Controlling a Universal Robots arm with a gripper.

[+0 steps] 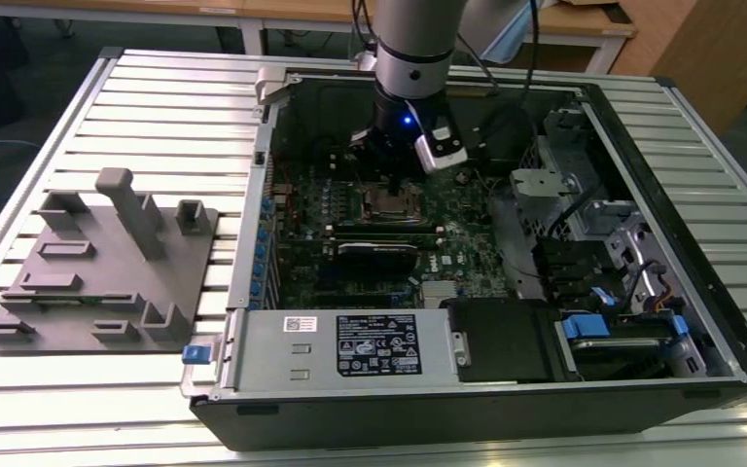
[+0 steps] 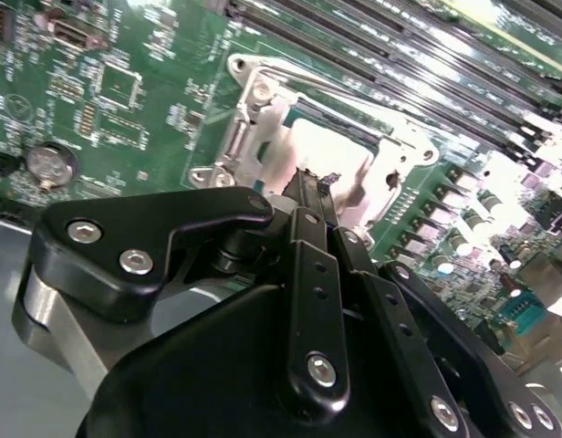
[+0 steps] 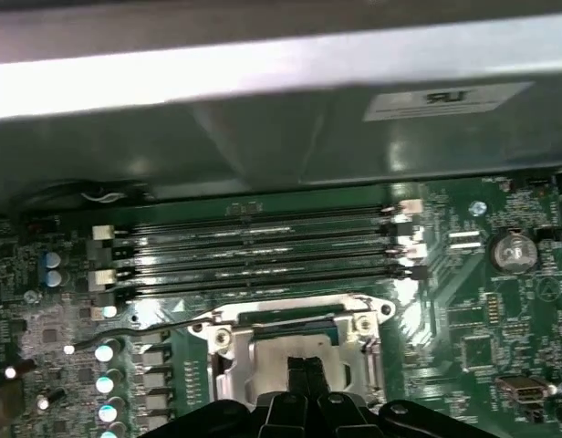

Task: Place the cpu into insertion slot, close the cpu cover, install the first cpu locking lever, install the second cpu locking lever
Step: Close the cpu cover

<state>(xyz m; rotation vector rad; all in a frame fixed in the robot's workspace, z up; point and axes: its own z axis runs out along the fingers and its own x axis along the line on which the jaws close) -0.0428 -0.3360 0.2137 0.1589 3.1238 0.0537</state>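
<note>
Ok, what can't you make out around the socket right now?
Contact between the claw and the socket: in both wrist views the claw's own body covers the socket's near side.
What lies in the socket's middle: glare whitens it in the second wrist view.
Fine detail of the socket: too small in the exterior view, with the claw standing over it.

The arm (image 1: 412,34) is a smooth silver-grey tube ending in a black wrist (image 1: 391,131) with 1 small blue light (image 1: 408,122). A white camera box (image 1: 440,148) sits on its side. The gripper (image 2: 313,187) is matte black, built of hinged bars with round silver screws (image 2: 135,262), a bare metal collar (image 2: 44,319) and 2 thin fingers (image 3: 299,374).
</note>
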